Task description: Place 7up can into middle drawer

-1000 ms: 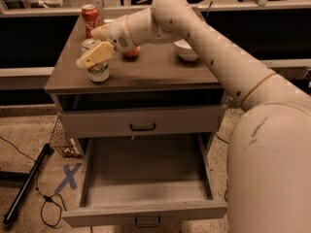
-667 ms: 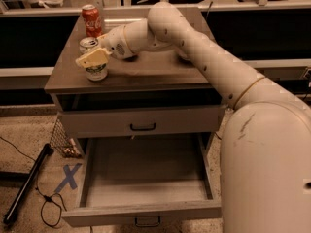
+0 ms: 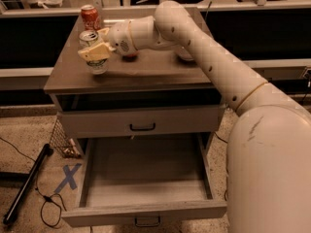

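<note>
The 7up can (image 3: 98,64), white and green with a silver top, is at the left of the cabinet top (image 3: 146,74). My gripper (image 3: 95,52) reaches in from the right and is shut on the can, with one cream finger (image 3: 92,52) across its front. The can is upright, at or barely above the surface. The middle drawer (image 3: 146,178) is pulled out wide open at the bottom of the view, with a pale grey floor and a small black handle (image 3: 147,222) on its front. Nothing lies in it.
A red Coca-Cola can (image 3: 90,16) stands just behind the 7up can. A small red object and a bowl are partly hidden behind my arm (image 3: 204,47). The upper drawer front (image 3: 142,123) is shut. A wire basket (image 3: 63,142) and a black pole (image 3: 26,183) are on the floor at left.
My arm has stayed about where it was over the cabinet top. The gripper has stayed at the 7up can, which looks a little higher than before.
</note>
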### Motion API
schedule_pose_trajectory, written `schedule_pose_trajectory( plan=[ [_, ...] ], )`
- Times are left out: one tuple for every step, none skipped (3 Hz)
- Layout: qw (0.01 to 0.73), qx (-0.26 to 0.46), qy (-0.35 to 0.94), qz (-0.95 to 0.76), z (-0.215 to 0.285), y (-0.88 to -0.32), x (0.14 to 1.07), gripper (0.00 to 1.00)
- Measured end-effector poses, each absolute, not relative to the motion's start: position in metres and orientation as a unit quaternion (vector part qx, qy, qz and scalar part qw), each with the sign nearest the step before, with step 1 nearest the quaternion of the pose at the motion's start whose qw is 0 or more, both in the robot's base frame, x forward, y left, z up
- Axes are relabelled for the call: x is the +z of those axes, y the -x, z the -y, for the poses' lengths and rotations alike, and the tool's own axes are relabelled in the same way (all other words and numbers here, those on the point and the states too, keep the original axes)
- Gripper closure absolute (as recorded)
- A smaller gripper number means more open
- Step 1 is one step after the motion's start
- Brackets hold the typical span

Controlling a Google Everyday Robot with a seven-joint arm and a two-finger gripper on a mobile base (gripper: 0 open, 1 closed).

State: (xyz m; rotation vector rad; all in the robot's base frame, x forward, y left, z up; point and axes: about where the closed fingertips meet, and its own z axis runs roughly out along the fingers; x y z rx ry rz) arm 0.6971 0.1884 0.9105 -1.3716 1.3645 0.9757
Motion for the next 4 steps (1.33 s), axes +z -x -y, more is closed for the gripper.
schedule_pose_trajectory(
  plan=[
    [0.503,0.378,0.592,-0.503,-0.154,-0.648,0.951,1.0],
    [0.508,0.388,0.593,-0.49,-0.134,-0.6,0.941,1.0],
    [0.461,0.419,0.605,-0.495,-0.142,-0.552,0.906,1.0],
    [0.434,0.445,0.593,-0.512,-0.147,-0.518,0.883,1.0]
  ],
)
